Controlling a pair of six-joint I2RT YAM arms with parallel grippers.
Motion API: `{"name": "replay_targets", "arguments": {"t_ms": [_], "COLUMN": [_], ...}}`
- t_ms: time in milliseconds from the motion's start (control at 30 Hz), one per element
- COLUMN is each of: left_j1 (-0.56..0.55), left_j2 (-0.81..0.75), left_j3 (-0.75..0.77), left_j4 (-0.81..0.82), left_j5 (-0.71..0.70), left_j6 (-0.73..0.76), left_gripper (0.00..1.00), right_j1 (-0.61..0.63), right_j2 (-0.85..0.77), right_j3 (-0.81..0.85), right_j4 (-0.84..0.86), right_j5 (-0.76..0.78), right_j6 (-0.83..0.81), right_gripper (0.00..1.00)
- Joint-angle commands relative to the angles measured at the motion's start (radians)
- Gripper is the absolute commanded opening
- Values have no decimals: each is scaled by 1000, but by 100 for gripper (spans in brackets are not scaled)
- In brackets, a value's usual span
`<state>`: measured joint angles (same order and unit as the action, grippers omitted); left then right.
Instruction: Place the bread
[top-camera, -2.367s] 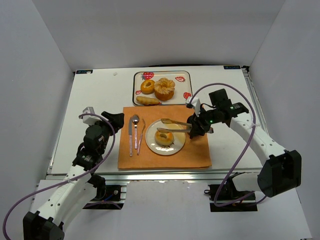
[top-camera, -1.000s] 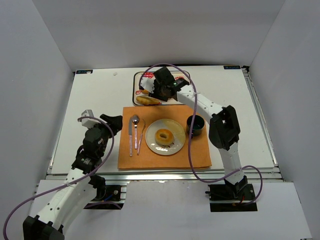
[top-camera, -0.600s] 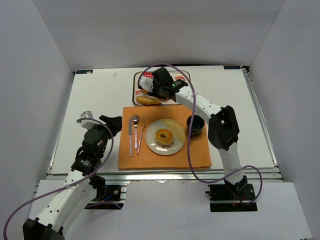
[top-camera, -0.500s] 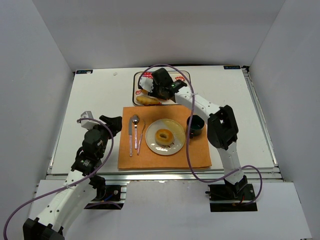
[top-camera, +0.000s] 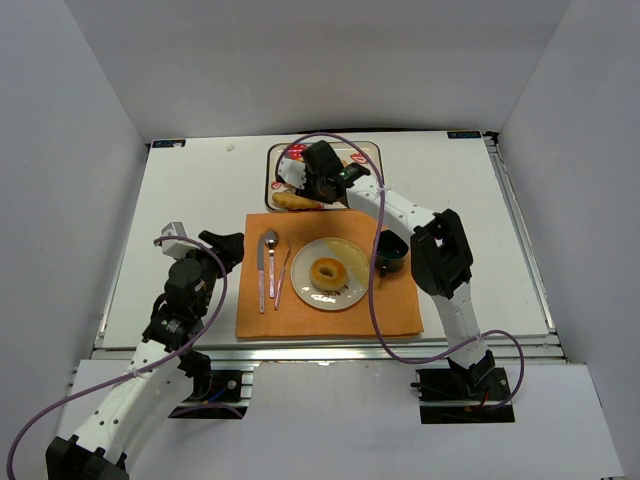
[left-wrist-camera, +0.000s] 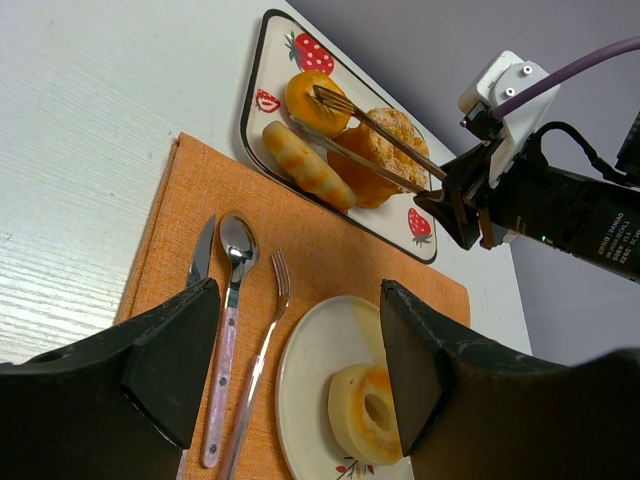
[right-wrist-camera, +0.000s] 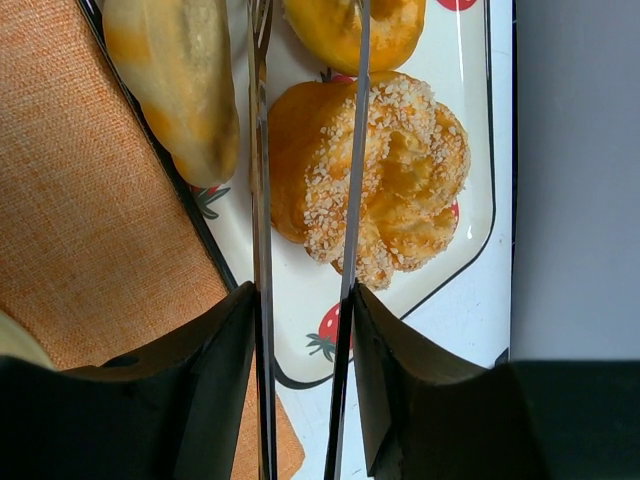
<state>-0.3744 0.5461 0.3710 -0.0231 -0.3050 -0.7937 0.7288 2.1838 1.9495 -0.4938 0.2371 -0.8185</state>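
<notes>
- Bread being gone for was, by my reading, the round bun (left-wrist-camera: 305, 92) at the far left end of the tray (left-wrist-camera: 258, 60). The tips of the tongs (right-wrist-camera: 352, 150) reached it, and one forked tip lay over its top in the left wrist view.
- Sugared twist (right-wrist-camera: 400, 170) lay straight under the two blades, between the bun and the right jaws. The long roll (left-wrist-camera: 305, 165) lay just beside them, its long axis along the tray's near rim.
- Tongs ran lengthwise from the right jaws across the twist to the bun. Their blades stood apart, so the bun did not look pinched yet.
- Right jaws were clamped on the handle end of the tongs. Left jaws stood wide open and empty, well apart from the tray, so the right arm was far nearer.
- Plate (left-wrist-camera: 310, 400) on the placemat (left-wrist-camera: 330, 235), on the near side of the tray, already carried a ring bread (left-wrist-camera: 372, 415).
- Hidden parts: the right arm covered most of the tray from above. The right wrist view cut off the bun and the tong tips at its top edge. Whether the tips touched the bun, I could not tell.
</notes>
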Motion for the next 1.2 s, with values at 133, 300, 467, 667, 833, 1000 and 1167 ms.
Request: {"name": "replay_targets", "arguments": {"t_ms": [133,300,467,667,833,1000,1167], "left_j1": [3,3,3,3,3,3,3], "left_j2": [-2,-20,-26,-2,-3,-12,2], "left_j3": [6,9,12,37,43,37,22], "left_j4": [-4,-23,-23,-23,-28,-25,5], "left_j5": [-8,-14,-17,-11,-16,-17,3], "left_j6": [13,10,4,7,7,4,-2], "left_gripper": [75,75,74,74,74,73,61], "right_j1": [9,11,6,-19,-66,-118,-135], "right_j2": [21,19,-44,-178,-318,-568,-821], "right_j3": [20,28,12,-20,-115,-384,-665], "right_j4": [37,31,41,52,47,48,-52], "right_j5": [37,18,-84,-228,-387,-525,-617], "right_j6": [2,5,56,156,222,205,116], "right_gripper": [45,33,12,3,0,0,0]}}
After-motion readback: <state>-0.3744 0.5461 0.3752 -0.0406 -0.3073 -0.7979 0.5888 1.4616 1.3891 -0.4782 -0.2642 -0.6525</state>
